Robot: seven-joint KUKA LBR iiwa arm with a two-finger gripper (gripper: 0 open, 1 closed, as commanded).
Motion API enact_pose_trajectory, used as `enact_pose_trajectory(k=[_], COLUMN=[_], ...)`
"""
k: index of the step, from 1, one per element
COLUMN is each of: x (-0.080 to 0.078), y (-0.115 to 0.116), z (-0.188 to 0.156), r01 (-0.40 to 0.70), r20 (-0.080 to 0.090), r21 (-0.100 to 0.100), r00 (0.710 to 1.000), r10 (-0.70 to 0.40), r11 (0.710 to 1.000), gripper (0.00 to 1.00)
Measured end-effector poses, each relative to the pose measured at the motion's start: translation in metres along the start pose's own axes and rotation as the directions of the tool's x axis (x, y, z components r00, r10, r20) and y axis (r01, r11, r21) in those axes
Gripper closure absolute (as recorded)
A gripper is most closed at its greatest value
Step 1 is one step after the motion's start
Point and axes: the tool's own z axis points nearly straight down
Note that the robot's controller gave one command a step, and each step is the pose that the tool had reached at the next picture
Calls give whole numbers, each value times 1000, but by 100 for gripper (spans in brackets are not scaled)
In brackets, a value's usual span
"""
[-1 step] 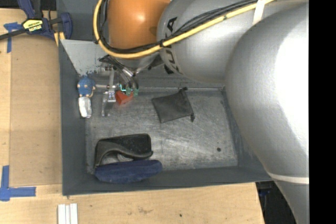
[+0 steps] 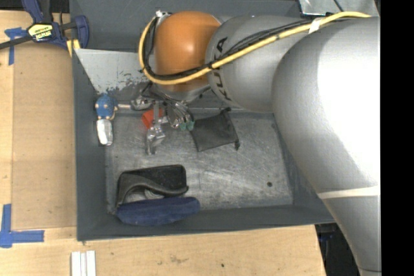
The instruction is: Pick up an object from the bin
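- Although the gripper (image 2: 162, 129) is low inside the bin (image 2: 90, 191) in the camera view, tucked under the arm's orange cover, nothing is seen raised off the floor. Whether it is open or closed cannot be told, nor whether it has hold of anything.
- It sits toward the bin's far left part. A small red piece (image 2: 147, 118) is just beside it on the left, and a small green piece (image 2: 189, 127) is just beside it on the right. I cannot tell which of them, if either, it is on.
- A blue-and-white bottle-like thing (image 2: 103, 116) lies near the left edge, apart from the gripper. A dark flat square pad (image 2: 217, 132) lies near it, toward the middle of the floor.
- A black shoe-like thing (image 2: 155, 179) and a blue oblong thing (image 2: 158, 210) lie along the near edge by the near left corner, well apart from the gripper.
- As I judge it, the reach into the bin is done and the grasp is unconfirmed. What is left is a sure hold and a lift clear of the rim.
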Motion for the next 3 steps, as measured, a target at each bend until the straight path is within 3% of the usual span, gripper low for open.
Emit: enact_pose_trajectory(k=[2, 3], x=[38, 69], y=[-129, -187], z=[-5, -7], r01=[36, 82], r20=[4, -5], r21=[4, 7], r00=[999, 997], r10=[-36, -82], r11=[999, 997], gripper=[0, 0])
